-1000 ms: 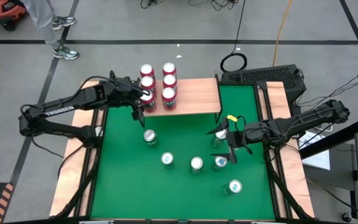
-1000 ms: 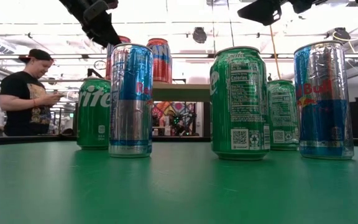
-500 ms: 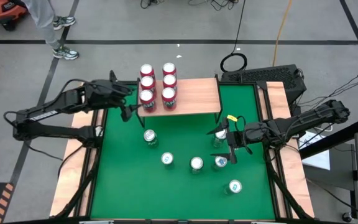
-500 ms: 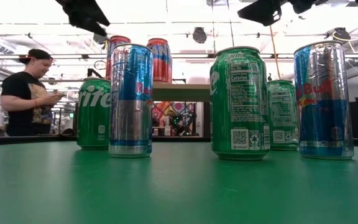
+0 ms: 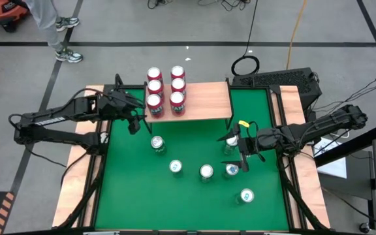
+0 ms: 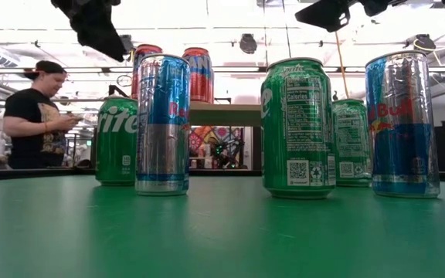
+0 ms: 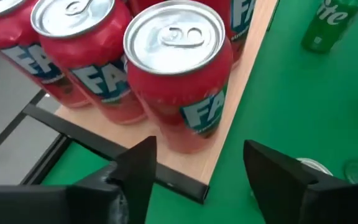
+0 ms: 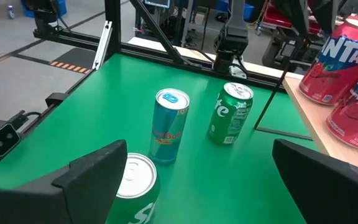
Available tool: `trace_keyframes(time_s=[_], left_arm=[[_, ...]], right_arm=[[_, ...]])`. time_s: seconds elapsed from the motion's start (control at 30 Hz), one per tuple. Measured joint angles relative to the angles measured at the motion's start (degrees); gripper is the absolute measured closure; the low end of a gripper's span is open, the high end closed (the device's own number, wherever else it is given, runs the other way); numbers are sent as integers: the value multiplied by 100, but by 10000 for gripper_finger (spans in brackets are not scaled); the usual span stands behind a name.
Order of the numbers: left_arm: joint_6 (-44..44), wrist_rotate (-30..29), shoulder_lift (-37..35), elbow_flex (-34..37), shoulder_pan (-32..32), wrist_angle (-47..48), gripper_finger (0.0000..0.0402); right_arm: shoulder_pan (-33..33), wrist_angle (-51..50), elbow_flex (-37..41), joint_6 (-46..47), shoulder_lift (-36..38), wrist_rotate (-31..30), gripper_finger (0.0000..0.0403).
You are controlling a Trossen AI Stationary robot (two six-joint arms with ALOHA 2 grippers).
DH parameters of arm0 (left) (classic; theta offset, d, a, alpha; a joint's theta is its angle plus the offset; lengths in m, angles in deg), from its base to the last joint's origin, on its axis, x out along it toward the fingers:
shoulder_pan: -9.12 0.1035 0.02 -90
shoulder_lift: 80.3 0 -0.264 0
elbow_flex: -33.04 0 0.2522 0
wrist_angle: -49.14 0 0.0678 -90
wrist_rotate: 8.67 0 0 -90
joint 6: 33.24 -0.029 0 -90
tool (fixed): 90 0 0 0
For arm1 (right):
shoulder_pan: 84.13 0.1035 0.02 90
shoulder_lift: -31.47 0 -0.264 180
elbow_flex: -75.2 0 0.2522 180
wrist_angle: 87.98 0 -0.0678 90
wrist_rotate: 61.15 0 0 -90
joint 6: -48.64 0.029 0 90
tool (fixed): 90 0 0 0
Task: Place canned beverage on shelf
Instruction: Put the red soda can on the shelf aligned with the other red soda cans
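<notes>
Altogether six red cans (image 5: 155,101) stand in two rows on the left end of the shelf (image 5: 204,100), and six more cans stand on the green table (image 5: 188,196): Sprite and Red Bull. The left gripper (image 5: 134,118) hangs just off the shelf's front-left corner, its fingers (image 7: 272,171) parted with nothing between them; the nearest red can sits at the board's edge just beyond them. The right gripper (image 5: 238,153) hovers spread wide and empty, over a green can (image 8: 132,186). The shelf's right half is bare.
</notes>
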Motion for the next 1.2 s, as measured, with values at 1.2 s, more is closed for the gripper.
trace_keyframes(time_s=[1.2], left_arm=[[-356,-101,275,-4,-72,-479,199]], right_arm=[[24,85,-2,279,0,13,7]])
